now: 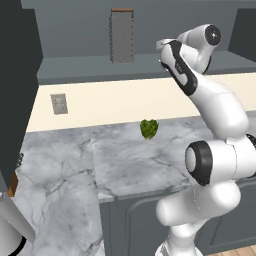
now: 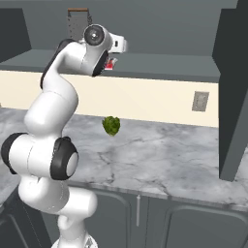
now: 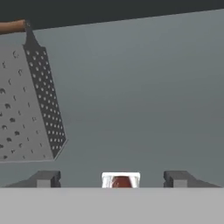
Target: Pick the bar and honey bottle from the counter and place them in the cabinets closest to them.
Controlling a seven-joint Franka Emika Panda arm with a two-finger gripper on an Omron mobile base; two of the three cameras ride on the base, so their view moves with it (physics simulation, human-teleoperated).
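Observation:
In the hand view my gripper [image 3: 113, 180] is open, its two dark fingertips [image 3: 46, 178] wide apart. The bar [image 3: 121, 180], a small red and white packet, lies between them and touches neither one. The right base view shows the bar [image 2: 110, 63] resting on the shelf of the cabinets [image 2: 160, 65], just under my raised hand. The arm reaches up from the counter [image 1: 135, 165] into that dark grey shelf space. The honey bottle is out of view.
A metal box grater [image 1: 122, 36] with a wooden handle stands on the shelf, to the left of the fingers in the hand view. A green leafy lump [image 2: 111, 125] sits on the counter below. A wall outlet [image 2: 200, 101] is on the cream backsplash. A dark cabinet side [image 2: 232, 97] rises at the right.

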